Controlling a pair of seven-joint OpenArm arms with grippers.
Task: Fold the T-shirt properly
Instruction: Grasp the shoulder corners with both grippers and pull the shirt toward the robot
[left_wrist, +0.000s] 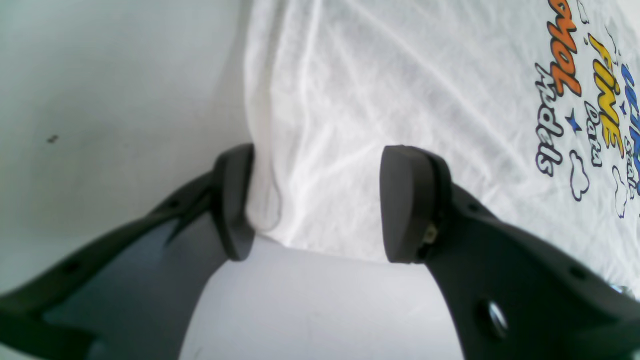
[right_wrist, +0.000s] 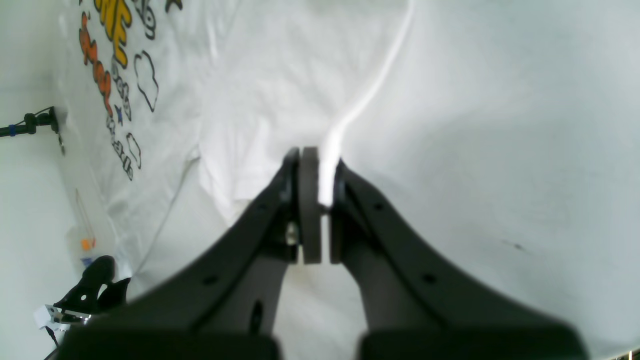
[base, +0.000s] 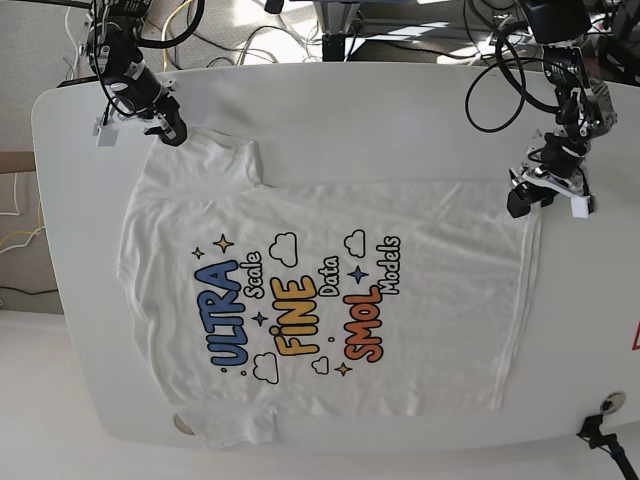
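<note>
Two arms: at work over one garment on a white table (base: 330, 100), each stationed at a far-edge corner in the base view
T-shirt (base: 400, 330): spread flat and print-up across most of the table, lightly creased, collar end toward the base view's left, hem toward its right; no fold looks made yet
Print (base: 300, 315): "ULTRA Scale FINE Data SMOL Models" in blue, yellow and orange-red, with stars and clouds, fully exposed
Right gripper (right_wrist: 320, 200): jaws closed together, pinching a raised ridge of white cloth near the sleeve and shoulder corner
Left gripper (left_wrist: 315, 200): jaws spread apart, straddling the bottom corner of the shirt; one pad sits just beside the cloth's side edge, nothing clamped
Step in hand: securing the two corners of one long side, apparently ahead of a first lengthwise fold; one corner is taken, the other is not
Next move: likely calls for the left jaws to close on the hem corner, then both arms to lift evenly and carry that side over the print, keeping the edge taut
</note>
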